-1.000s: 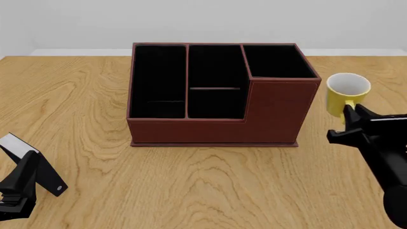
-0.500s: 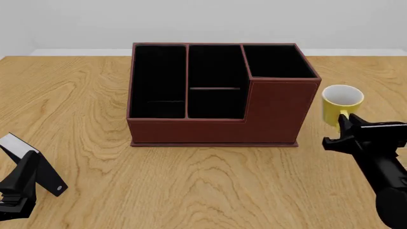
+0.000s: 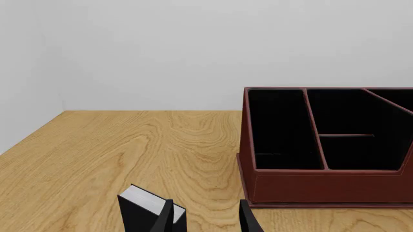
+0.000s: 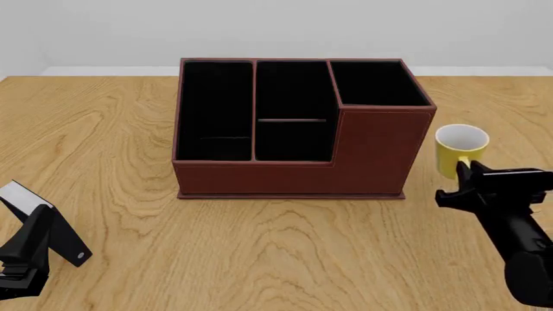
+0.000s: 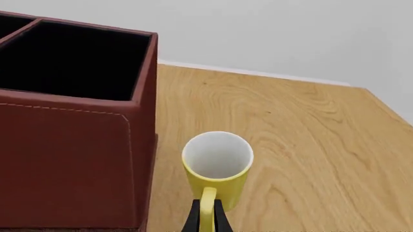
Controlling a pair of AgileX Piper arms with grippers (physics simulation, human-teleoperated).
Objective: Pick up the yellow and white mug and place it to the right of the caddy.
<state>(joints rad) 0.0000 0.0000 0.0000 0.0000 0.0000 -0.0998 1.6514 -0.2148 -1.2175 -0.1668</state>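
Note:
The yellow and white mug [image 4: 460, 148] stands upright just right of the caddy [image 4: 380, 152], its handle facing me. My right gripper [image 4: 467, 171] is shut on the mug's handle. In the right wrist view the mug [image 5: 217, 162] shows its white inside, and the dark fingers [image 5: 193, 218] pinch the yellow handle of the mug held by the gripper [image 5: 206, 221], beside the caddy's tall corner [image 5: 71, 159]. Whether the mug rests on the table I cannot tell. My left gripper [image 4: 39, 228] is open and empty at the near left, far from the caddy [image 3: 322, 186].
The wooden table [image 4: 285, 253] runs to a pale wall at the back. The table's right edge lies not far beyond the mug. The left gripper [image 3: 201, 220] shows only its finger tips in the left wrist view, with bare wood ahead of it.
My right gripper has come down and slightly nearer with the mug, so the mug sits lower beside the caddy's right wall. The left arm has not moved.

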